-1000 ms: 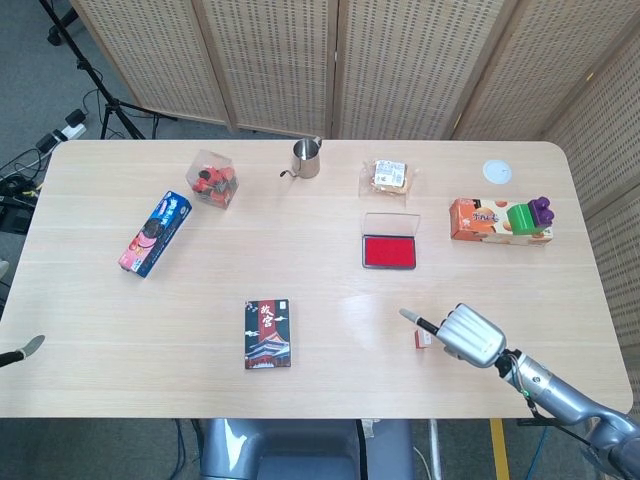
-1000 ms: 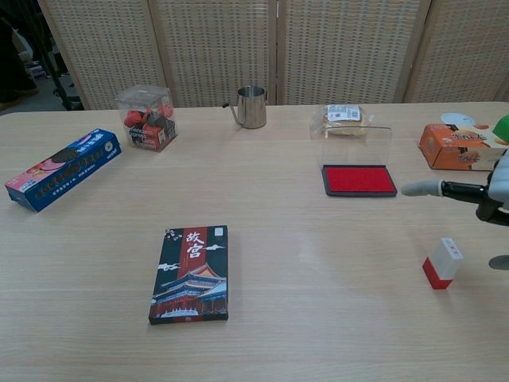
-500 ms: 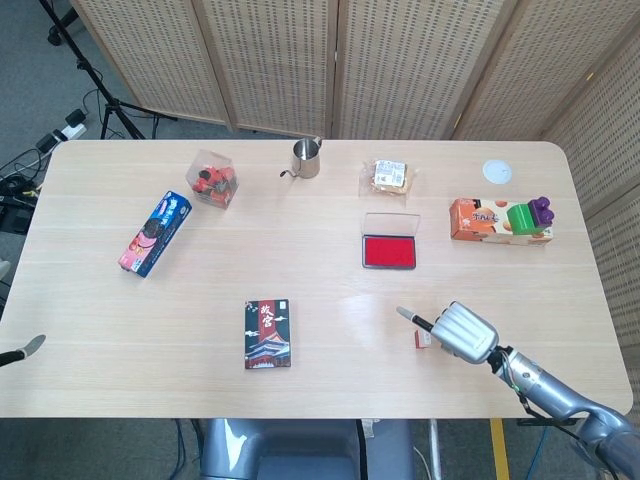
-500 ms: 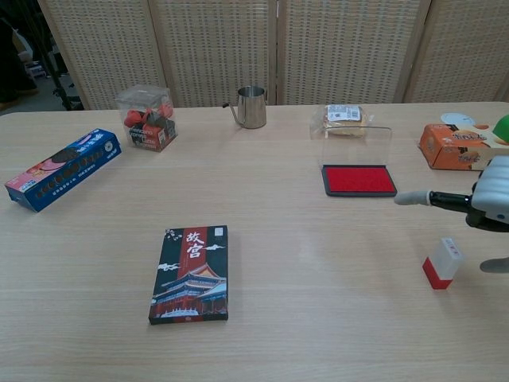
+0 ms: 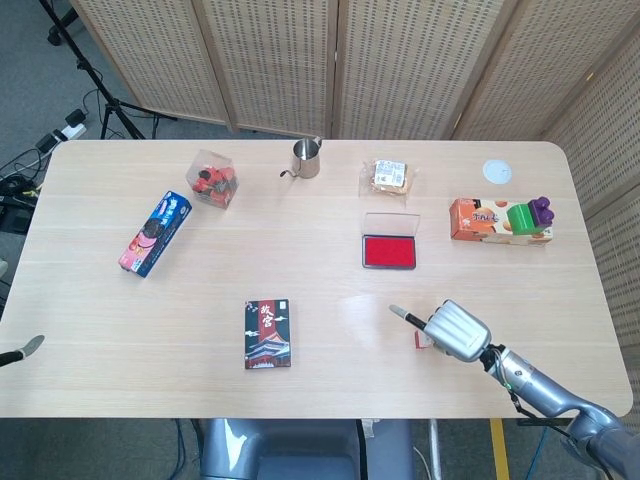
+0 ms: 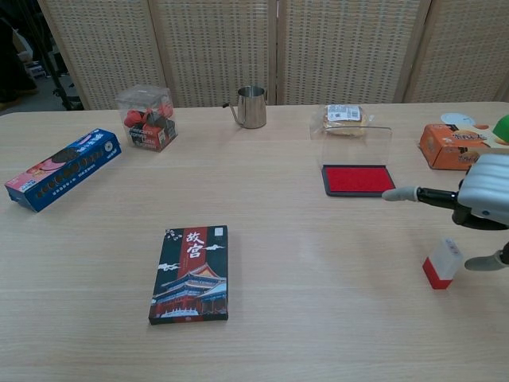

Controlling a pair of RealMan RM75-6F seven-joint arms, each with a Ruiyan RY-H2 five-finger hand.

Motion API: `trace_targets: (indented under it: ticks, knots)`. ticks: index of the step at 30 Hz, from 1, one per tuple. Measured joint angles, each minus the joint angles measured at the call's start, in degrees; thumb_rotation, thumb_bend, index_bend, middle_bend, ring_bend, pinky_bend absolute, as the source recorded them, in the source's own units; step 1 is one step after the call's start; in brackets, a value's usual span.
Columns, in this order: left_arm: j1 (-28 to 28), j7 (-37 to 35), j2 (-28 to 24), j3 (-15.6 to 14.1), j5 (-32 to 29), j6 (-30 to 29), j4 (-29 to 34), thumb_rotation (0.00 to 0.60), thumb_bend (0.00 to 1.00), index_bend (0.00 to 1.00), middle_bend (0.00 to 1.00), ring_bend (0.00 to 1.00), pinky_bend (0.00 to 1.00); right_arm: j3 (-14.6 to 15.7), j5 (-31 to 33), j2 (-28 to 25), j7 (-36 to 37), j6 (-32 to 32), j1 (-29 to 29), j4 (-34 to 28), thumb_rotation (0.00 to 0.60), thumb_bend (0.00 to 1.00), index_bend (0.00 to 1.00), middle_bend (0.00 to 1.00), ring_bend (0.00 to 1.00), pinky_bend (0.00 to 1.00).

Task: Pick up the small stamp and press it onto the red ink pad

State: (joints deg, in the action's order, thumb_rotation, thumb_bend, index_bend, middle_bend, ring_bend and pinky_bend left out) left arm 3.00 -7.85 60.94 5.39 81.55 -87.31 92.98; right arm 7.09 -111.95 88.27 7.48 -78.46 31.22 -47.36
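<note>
Chest view: my right hand point(image 6: 485, 203) hovers over the stamp point(image 6: 441, 263), fingers spread, holding nothing. Ink pad point(image 6: 358, 180) lies well apart.

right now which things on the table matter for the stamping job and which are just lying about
Job: small stamp, red ink pad with its lid open, right hand over the stamp.

Lying about: red and black box, blue snack box, clear candy box, metal cup, packaged cookie, orange box, white disc.
</note>
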Motion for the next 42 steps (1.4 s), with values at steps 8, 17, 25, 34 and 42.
trace_targets:
  ticks: [8,17,25,34,42]
  knots:
    - [0.0,-0.4,-0.1,0.1,-0.1,0.1,-0.1,0.600,0.00,0.00,0.00,0.00,0.00,-0.2,1.3,0.6,0.3,0.3,0.6,-0.5,0.600,0.00,0.00,0.94,1.00,1.00]
    - [-0.1,-0.5,-0.1,0.2,-0.3,0.1,-0.1,0.600,0.00,0.00,0.00,0.00,0.00,0.5,1.8,1.2,0.2,0.8,0.9,-1.4,0.600,0.00,0.00,0.94,1.00,1.00]
    - [-0.1,-0.9,-0.2,0.3,-0.4,0.1,-0.2,0.600,0.00,0.00,0.00,0.00,0.00,0.2,2.6,1.6,0.4,0.7,1.4,-2.7,0.600,0.00,0.00,0.94,1.00,1.00]
    - [-0.2,-1.1,-0.3,0.4,-0.5,0.2,-0.2,0.600,0.00,0.00,0.00,0.00,0.00,0.6,3.0,1.7,-1.0,1.6,2.0,-5.0,0.600,0.00,0.00,0.94,1.00,1.00]
    - [-0.3,-1.7,-0.5,0.5,-0.5,0.1,-0.3,0.600,0.00,0.00,0.00,0.00,0.00,-0.4,5.3,1.7,-2.5,2.9,2.1,-7.9,0.600,0.00,0.00,0.94,1.00,1.00]
